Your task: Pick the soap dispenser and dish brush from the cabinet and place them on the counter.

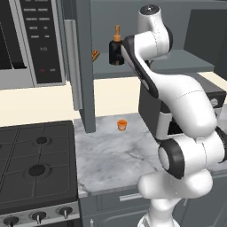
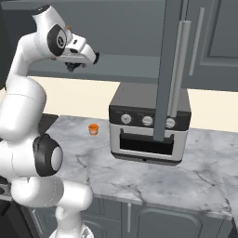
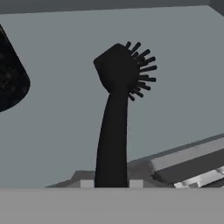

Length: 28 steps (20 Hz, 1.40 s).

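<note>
We have the gripper [image 2: 74,65] closed on the dish brush [image 3: 114,127] handle, up at the cabinet [image 1: 84,66] shelf beside the soap dispenser [image 1: 116,49]. We draw it straight out (minding that bottle), then lower to the counter [image 1: 111,155].

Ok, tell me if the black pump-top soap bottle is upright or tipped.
Upright: the black soap bottle stands on the grey cabinet shelf, orange pump pointing up.

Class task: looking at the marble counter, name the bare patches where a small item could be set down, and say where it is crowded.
On the counter, the bare patches are in front of the toaster oven and between the gas stove and the orange cup. It is crowded at the back right, under the open cabinet door.
</note>
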Motion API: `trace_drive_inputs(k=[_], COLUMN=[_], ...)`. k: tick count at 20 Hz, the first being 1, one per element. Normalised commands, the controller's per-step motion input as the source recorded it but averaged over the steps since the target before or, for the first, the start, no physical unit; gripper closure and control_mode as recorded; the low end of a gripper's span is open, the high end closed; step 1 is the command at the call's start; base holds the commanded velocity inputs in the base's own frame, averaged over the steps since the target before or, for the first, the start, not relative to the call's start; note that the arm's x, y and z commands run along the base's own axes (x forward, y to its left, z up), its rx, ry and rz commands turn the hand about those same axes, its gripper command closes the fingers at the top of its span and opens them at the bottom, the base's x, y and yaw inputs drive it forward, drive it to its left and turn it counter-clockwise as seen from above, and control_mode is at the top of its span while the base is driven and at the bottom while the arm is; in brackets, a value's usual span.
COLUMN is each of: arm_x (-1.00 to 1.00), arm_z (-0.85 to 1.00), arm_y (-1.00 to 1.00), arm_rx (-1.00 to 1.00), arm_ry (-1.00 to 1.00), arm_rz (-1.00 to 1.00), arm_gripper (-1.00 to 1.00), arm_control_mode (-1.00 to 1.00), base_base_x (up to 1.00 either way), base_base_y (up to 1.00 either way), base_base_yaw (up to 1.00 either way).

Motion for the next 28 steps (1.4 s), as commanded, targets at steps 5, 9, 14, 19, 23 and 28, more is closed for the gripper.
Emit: trace_drive_inputs(k=[5, 9, 14, 19, 23, 28], arm_x=[-0.52, -0.47, -0.46, -0.45, -0.47, -0.46], arm_z=[-0.01, 0.0, -0.03, -0.07, -0.09, -0.1], arm_y=[0.09, 0.07, 0.1, 0.12, 0.13, 0.1], arm_rx=[0.0, 0.0, 0.0, 0.0, 0.0, 0.0], arm_ry=[-0.04, -0.04, 0.0, 0.0, 0.0, 0.0], arm_rz=[0.0, 0.0, 0.0, 0.0, 0.0, 0.0], arm_gripper=[1.0, 1.0, 1.0, 1.0, 1.0, 1.0], arm_control_mode=[-1.0, -1.0, -1.0, -1.0, -1.0, -1.0], base_base_x=[0.0, 0.0, 0.0, 0.0, 0.0, 0.0], base_base_y=[0.0, 0.0, 0.0, 0.0, 0.0, 0.0], base_base_yaw=[0.0, 0.0, 0.0, 0.0, 0.0, 0.0])
